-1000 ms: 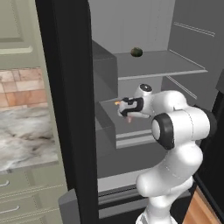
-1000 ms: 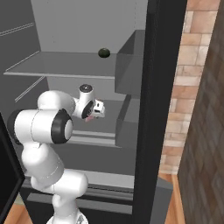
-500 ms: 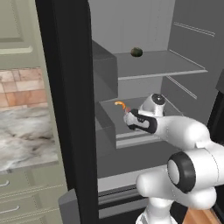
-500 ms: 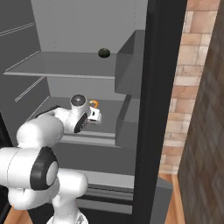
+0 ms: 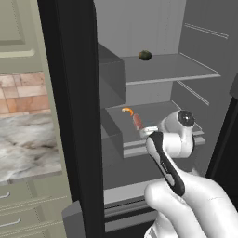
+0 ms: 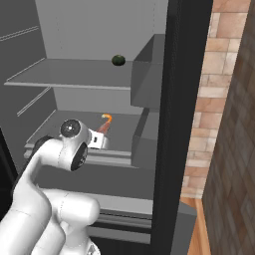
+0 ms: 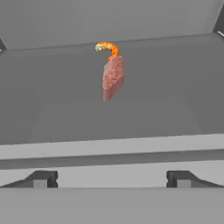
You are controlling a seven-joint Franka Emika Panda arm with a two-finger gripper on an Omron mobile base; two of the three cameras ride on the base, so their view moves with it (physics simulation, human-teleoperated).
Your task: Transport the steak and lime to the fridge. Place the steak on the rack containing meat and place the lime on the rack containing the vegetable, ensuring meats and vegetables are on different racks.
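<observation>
- The steak (image 7: pixel 113 78), a reddish slab, lies flat on the lower fridge rack (image 7: pixel 175 113), ahead of the pincer (image 7: pixel 111 178) and well clear of its tips; nothing grips it.
- Just beyond the steak, at its far end and seemingly touching it, curls an orange shrimp (image 7: pixel 106 47), the meat that marks this rack.
- The pincer hangs at the rack's front lip, its two dark fingertips (image 7: pixel 41 178) spread wide apart with nothing between them.
- Higher up, on the upper shelf (image 5: pixel 172 69) well above the pincer, sits a small dark round thing (image 5: pixel 145 55), most likely the vegetable that marks the lime's rack.
- Judged from how things lie, the steak half of the job looks done: it rests on the meat rack, apart from the upper shelf.
- The lime half remains: fetch it and set it on the upper shelf by the round thing.
- Hard to tell: the round thing is too small and dark to name surely. From the base views the arm's wrist (image 5: pixel 179 132) covers the rack's front edge and the steak's near end.
</observation>
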